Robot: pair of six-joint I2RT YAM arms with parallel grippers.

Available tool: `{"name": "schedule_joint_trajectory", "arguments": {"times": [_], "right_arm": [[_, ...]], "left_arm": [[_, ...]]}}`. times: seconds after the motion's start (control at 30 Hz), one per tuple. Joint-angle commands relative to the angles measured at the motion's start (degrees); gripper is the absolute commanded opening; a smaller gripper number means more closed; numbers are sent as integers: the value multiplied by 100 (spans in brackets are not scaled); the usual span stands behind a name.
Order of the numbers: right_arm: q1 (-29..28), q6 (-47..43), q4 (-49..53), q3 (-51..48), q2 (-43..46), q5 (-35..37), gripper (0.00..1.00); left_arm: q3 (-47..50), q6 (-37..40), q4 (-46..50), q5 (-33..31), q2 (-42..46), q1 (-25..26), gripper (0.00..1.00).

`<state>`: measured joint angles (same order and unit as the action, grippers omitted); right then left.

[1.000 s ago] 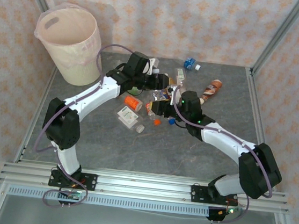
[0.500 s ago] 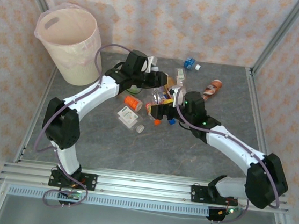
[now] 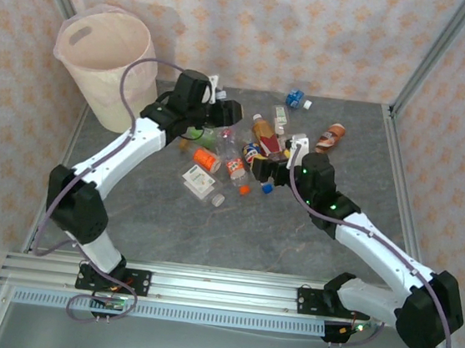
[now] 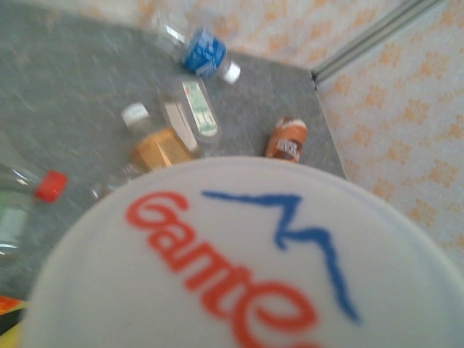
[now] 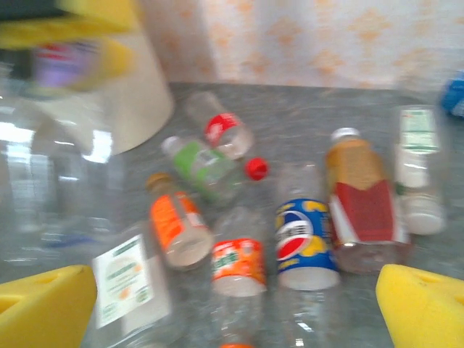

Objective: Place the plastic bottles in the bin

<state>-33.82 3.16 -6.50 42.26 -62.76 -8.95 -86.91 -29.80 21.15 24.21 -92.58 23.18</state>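
Grey tabletop [image 3: 293, 231]: bottles [image 3: 262, 131] lie scattered, right of the bin [image 3: 123, 99].
Overhead, my left claw [image 3: 225, 113] hangs above them; my right wrist camera reveals its yellow pads [image 5: 80, 18] pinching a clear bottle [image 5: 65, 65]; my right claw [image 5: 235, 308] gapes wide.

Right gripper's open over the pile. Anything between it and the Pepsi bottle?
Nothing visible. The Pepsi bottle lies just ahead of the open right gripper, but an orange-label bottle and a red-label bottle lie close on either side and may get bumped.
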Motion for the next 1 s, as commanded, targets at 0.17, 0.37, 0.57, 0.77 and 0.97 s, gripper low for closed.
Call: {"name": "schedule_joint_trajectory", "arguments": {"times": [0.17, 0.37, 0.57, 0.77, 0.97], "right_arm": [[3, 1102, -828, -291, -420, 2320, 99], [34, 1256, -731, -141, -685, 2183, 99], [41, 1306, -618, -122, -646, 2158, 99], [45, 1278, -581, -154, -419, 2187, 99], [44, 1367, -573, -311, -137, 2290, 99]], "left_arm": [[234, 798, 392, -1449, 910, -151, 52], [91, 1088, 268, -1692, 1288, -466, 53], [-247, 1598, -79, -2368, 1339, -807, 53], [-533, 2589, -1187, -3879, 1048, -1201, 52], [-1228, 3042, -1938, -4145, 509, -1716, 51]]}}
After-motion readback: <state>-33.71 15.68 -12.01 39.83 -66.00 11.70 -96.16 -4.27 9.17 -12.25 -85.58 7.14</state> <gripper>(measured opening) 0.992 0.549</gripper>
